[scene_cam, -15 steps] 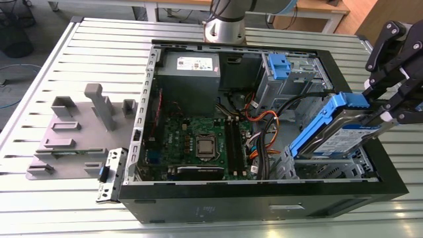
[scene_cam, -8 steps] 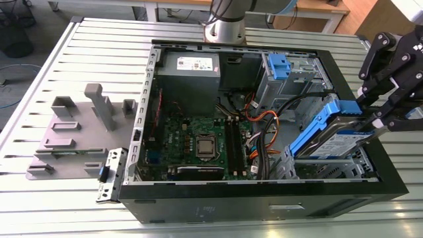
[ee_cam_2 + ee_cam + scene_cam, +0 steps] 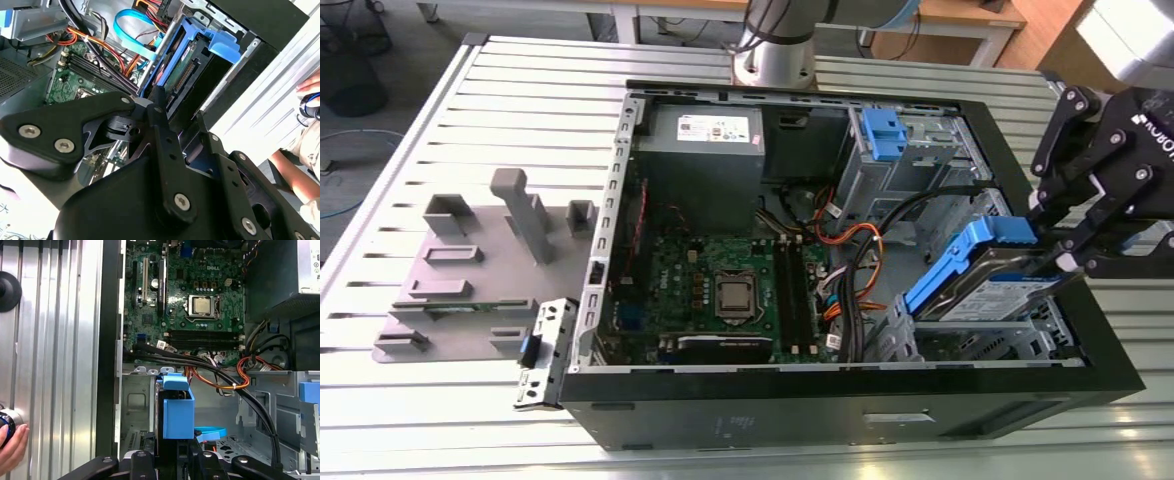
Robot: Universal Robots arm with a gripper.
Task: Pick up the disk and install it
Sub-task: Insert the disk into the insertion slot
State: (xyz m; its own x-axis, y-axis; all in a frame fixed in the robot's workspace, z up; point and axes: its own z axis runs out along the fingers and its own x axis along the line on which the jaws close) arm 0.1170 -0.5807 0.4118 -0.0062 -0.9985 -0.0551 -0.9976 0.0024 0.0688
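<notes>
The disk (image 3: 987, 285), a silver drive with a white-and-blue label in a blue carrier frame, hangs tilted over the metal drive bay (image 3: 987, 345) at the front corner of the open computer case (image 3: 854, 385), on the exterior view's right. My black gripper (image 3: 1067, 255) is shut on the disk's upper end. In the second wrist view the fingers (image 3: 157, 107) clamp the disk (image 3: 182, 65) edge-on, connector side showing. In the first wrist view the blue carrier (image 3: 177, 410) stands out of the gripper (image 3: 177, 457) above the bay floor.
The case holds a motherboard (image 3: 720, 280), a grey power supply (image 3: 700, 135), a blue bracket (image 3: 881, 130) and black and orange cables (image 3: 881, 240) beside the bay. A grey fixture (image 3: 480, 270) lies on the slatted table. A person's hand (image 3: 10, 445) rests by the case.
</notes>
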